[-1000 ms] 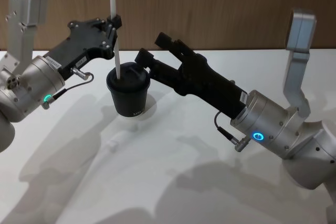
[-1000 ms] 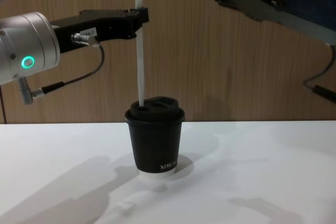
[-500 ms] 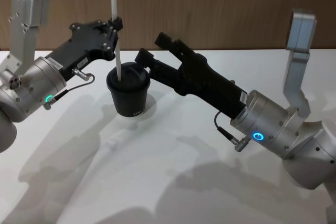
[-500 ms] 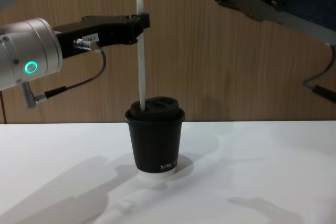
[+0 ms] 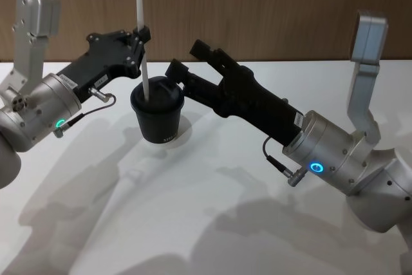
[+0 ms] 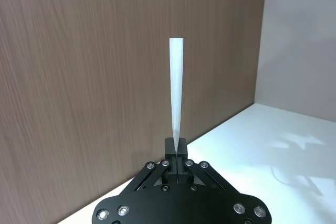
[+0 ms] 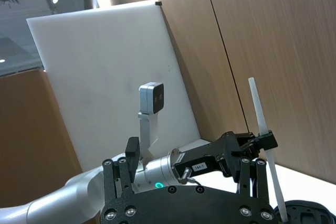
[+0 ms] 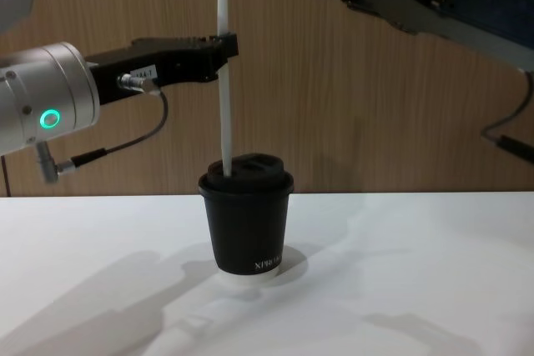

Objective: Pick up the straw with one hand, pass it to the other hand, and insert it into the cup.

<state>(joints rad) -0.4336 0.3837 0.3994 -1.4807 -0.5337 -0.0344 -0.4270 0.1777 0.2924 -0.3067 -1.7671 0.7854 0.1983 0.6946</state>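
The left gripper (image 8: 224, 44) is clenching the white straw (image 8: 224, 81) upright, its lower end entering the lid of the black cup (image 8: 246, 223) on the white table (image 8: 417, 273). The right gripper (image 5: 187, 59), fingers spread, is waiting just beside the cup. Any sideways pull risks bending the straw or tipping the cup.

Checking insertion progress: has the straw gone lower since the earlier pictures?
Yes. In the head view the straw has sunk: its top sits lower against the wood wall, further into the cup.
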